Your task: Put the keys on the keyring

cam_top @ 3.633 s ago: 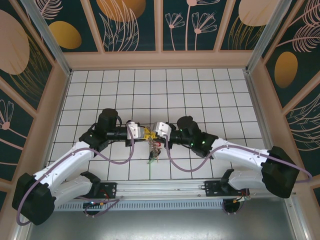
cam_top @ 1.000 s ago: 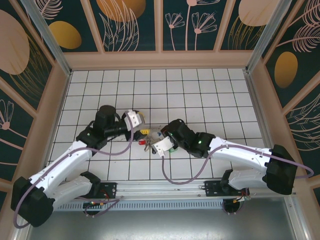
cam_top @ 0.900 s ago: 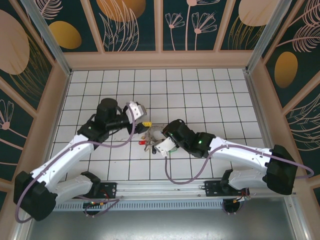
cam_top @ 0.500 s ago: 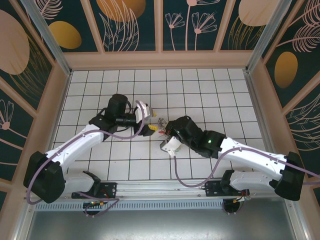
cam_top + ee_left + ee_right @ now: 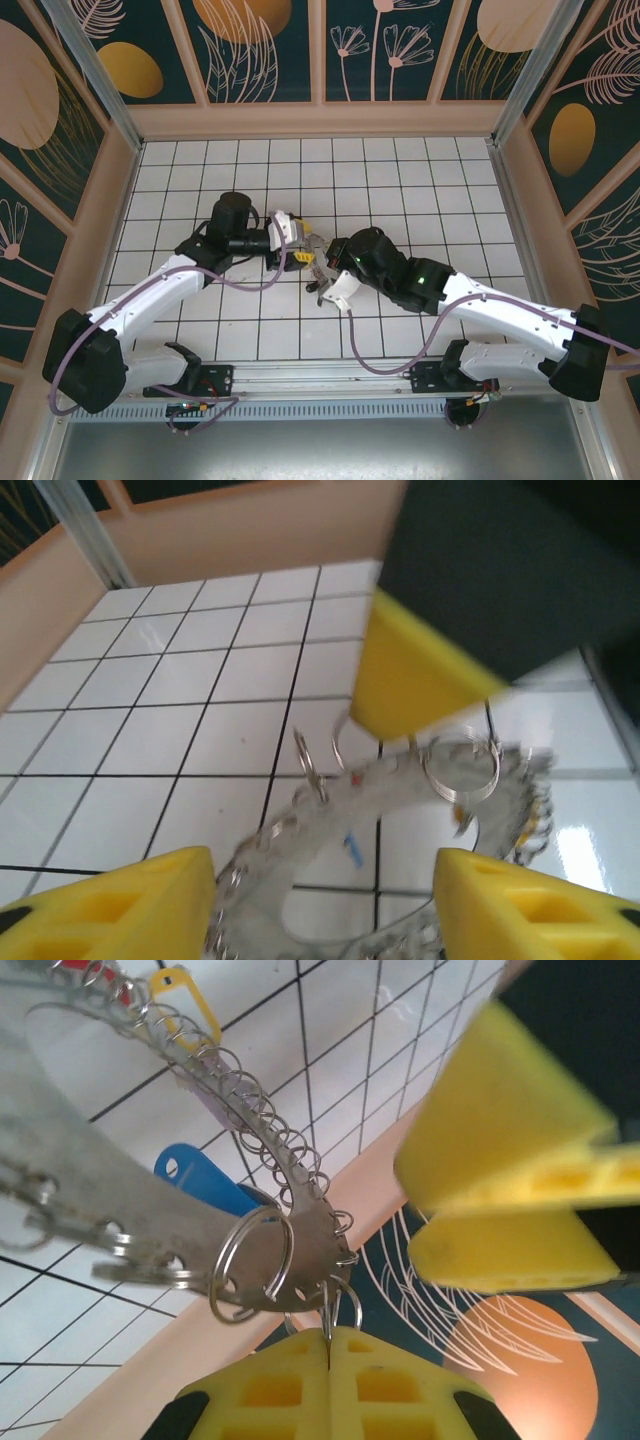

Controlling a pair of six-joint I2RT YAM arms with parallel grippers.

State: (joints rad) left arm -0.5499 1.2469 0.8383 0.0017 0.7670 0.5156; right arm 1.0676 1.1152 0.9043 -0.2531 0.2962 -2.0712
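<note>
Top external view: both arms reach to the middle of the white tiled table. The left gripper and right gripper meet almost tip to tip over a small cluster, the silvery metal keys with coloured plastic heads, which is too small here to sort out.

Left wrist view: the left gripper's yellow fingers stand well apart and grasp nothing. Just ahead of them, above the tiles, hangs the keyring, a silvery metal loop strung with small wire rings, all of it blurred. One yellow finger of the right gripper comes down to it from above.

Right wrist view: the right gripper is pressed tight together, pinching a thin wire loop at the edge of the keyring in its seam. A blue key head hangs behind the loop, and a yellow key head sits farther along. The left gripper's fingers stand near, parted.

The step in hand looks like the left gripper taking its own hold on the bundle. The blur suggests swinging, so the right should hold steady. The left should then come in slowly and close on one key head or the loop's body, clear of the small rings and of the other fingers.
</note>
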